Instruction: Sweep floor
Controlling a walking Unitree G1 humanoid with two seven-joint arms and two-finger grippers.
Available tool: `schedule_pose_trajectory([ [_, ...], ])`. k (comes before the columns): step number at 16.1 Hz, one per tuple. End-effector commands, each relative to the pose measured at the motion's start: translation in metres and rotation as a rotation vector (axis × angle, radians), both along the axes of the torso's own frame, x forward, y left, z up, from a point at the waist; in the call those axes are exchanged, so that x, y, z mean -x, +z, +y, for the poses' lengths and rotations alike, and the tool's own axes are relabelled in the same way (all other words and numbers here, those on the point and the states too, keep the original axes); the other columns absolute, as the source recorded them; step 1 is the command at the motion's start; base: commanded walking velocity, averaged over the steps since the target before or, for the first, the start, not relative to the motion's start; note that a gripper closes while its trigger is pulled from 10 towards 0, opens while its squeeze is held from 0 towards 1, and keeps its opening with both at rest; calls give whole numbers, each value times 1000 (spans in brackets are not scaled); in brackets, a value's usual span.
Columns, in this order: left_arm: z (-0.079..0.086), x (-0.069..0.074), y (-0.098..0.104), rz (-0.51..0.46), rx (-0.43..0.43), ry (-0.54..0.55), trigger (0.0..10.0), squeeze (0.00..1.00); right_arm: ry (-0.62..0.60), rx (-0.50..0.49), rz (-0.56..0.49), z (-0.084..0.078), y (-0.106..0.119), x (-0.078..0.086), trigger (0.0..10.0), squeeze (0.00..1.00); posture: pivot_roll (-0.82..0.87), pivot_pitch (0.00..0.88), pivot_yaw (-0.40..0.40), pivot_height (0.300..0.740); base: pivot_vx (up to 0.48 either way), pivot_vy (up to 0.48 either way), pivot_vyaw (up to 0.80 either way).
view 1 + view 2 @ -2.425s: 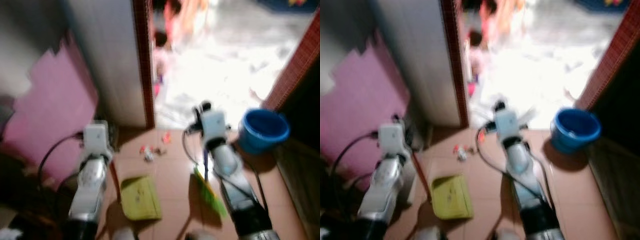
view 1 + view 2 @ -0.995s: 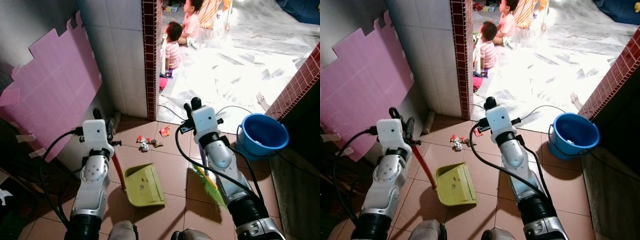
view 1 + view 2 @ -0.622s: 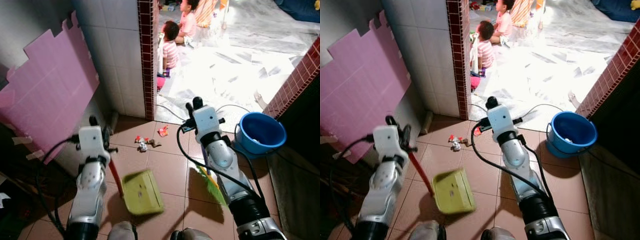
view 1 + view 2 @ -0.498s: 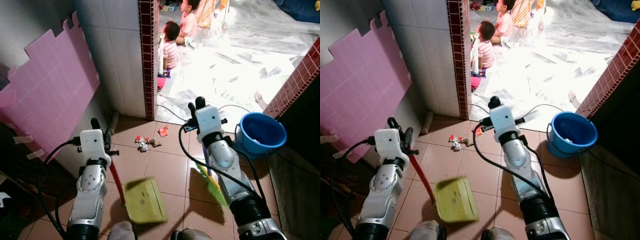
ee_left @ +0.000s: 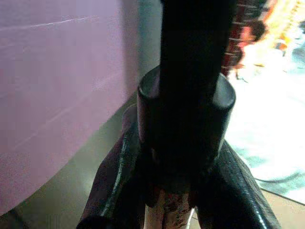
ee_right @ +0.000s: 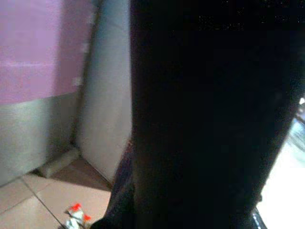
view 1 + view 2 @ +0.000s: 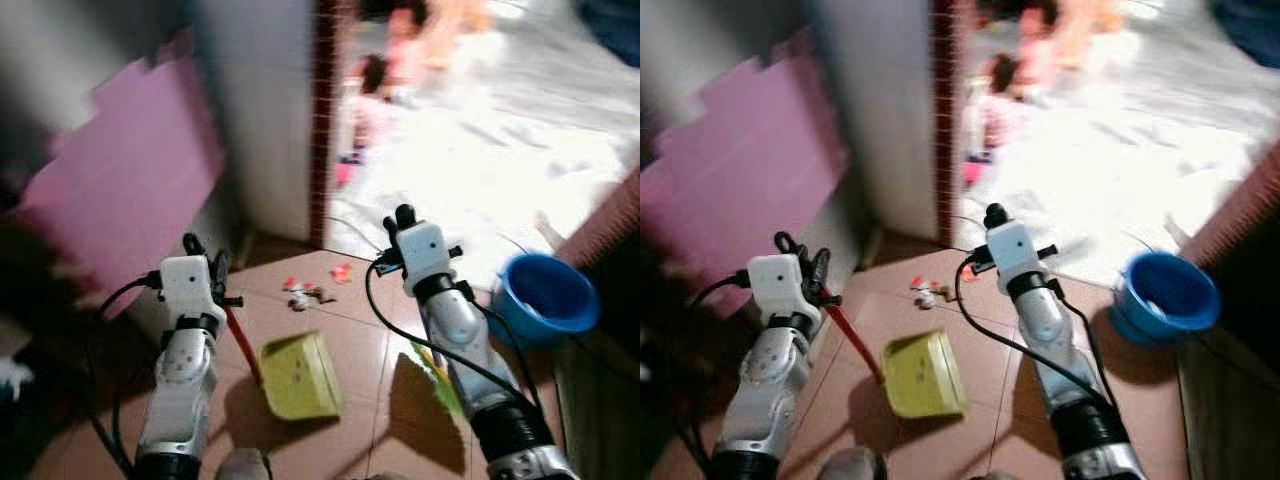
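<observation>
My left gripper (image 7: pixel 800 262) is clenched on the red handle of the yellow-green dustpan (image 7: pixel 923 373), whose pan rests on the tiled floor (image 7: pixel 970 340) short of the litter (image 7: pixel 925 290) near the doorway edge. My right gripper (image 7: pixel 400 232) grips the broom (image 7: pixel 437 365); the wrist view suggests it is clamped.

Risks, as I judge them:
- The head views are blurred, so stroke aim may miss.
- Litter may scatter across the threshold toward the seated children (image 7: pixel 998 95).
- The blue bucket (image 7: pixel 1167 294) stands near the right arm's swing.
</observation>
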State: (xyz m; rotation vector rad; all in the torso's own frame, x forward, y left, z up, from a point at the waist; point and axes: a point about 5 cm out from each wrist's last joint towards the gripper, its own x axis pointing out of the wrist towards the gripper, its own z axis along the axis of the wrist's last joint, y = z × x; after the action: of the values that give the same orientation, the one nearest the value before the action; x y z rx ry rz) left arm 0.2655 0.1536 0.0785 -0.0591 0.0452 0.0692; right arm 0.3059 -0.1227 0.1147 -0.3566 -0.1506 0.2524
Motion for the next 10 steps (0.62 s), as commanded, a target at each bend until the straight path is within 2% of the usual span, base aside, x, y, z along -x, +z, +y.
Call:
schedule_pose_trajectory([
  [1,1,-5,16,-73,-12,5,10000,0,30,-17,-82,6,19,-6,10000,0,5,0,6,740,401,262,0],
  [5,1,-5,18,-77,-6,9,10000,0,35,-18,-83,5,19,-6,10000,0,4,0,6,740,405,259,0],
  [10,-6,-14,47,-179,-7,13,10000,0,61,-7,-99,8,20,-4,10000,0,0,0,1,740,401,262,0],
])
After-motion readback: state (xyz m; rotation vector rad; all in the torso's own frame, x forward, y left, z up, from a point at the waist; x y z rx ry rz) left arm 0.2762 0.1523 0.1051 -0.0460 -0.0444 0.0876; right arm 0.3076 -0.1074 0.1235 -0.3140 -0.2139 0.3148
